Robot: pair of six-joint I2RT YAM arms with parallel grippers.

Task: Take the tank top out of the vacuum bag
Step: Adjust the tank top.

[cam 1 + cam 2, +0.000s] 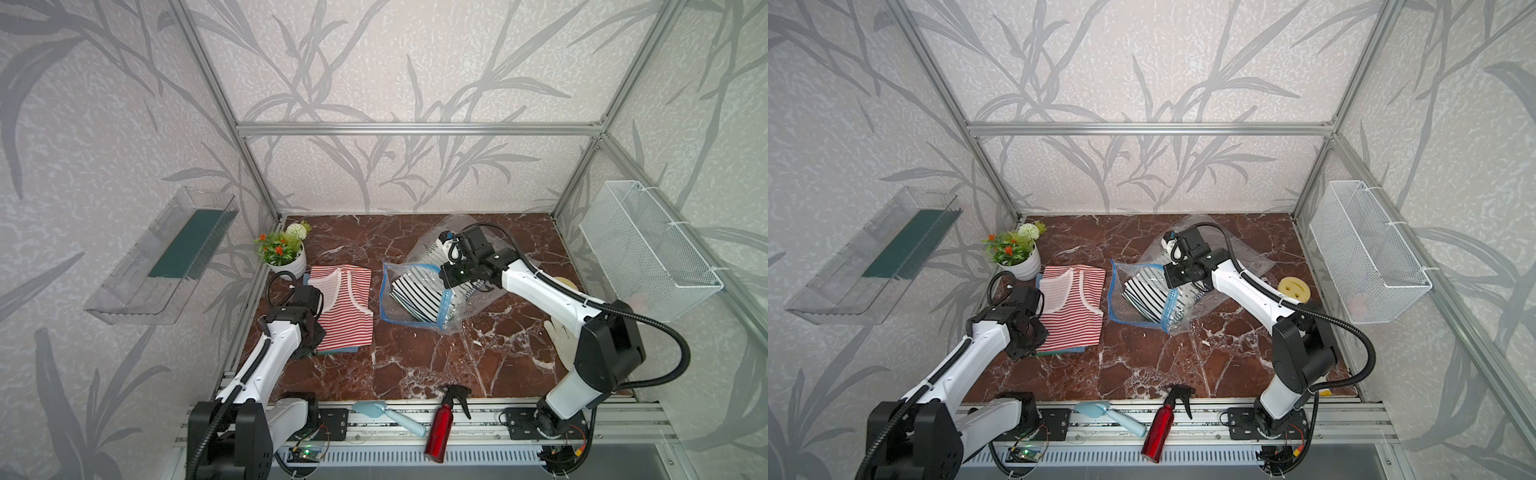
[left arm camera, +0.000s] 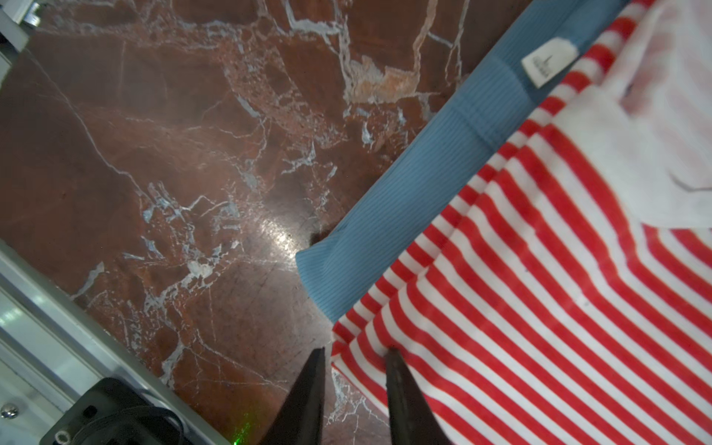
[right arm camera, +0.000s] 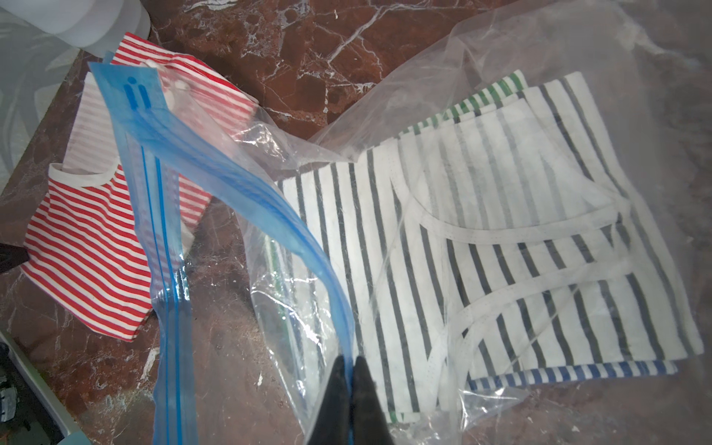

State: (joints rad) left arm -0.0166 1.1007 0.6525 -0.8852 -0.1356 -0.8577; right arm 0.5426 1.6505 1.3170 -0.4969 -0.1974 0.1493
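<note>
Right gripper (image 3: 351, 360) is clamped on the zip strip (image 3: 246, 200) of the bag (image 3: 539, 50). Left gripper (image 2: 354, 352) stands part-open at the red top (image 2: 539, 308) edge, empty. Next: reach into the bag for the black-striped top (image 3: 481, 215).

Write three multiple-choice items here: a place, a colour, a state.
1. Where does the red-striped tank top lie? A in a drawer; B on the table beside the vacuum bag; C inside that bag.
2. What colour is the garment under it? A yellow; B black; C blue.
3. What is the right claw doing? A standing open; B pinching the bag's blue zip strip; C holding a cup.
Key: 1 B, it lies flat outside the bag. 2 C, a blue edge sticks out beneath. 3 B, the jaws are shut on the strip.
</note>
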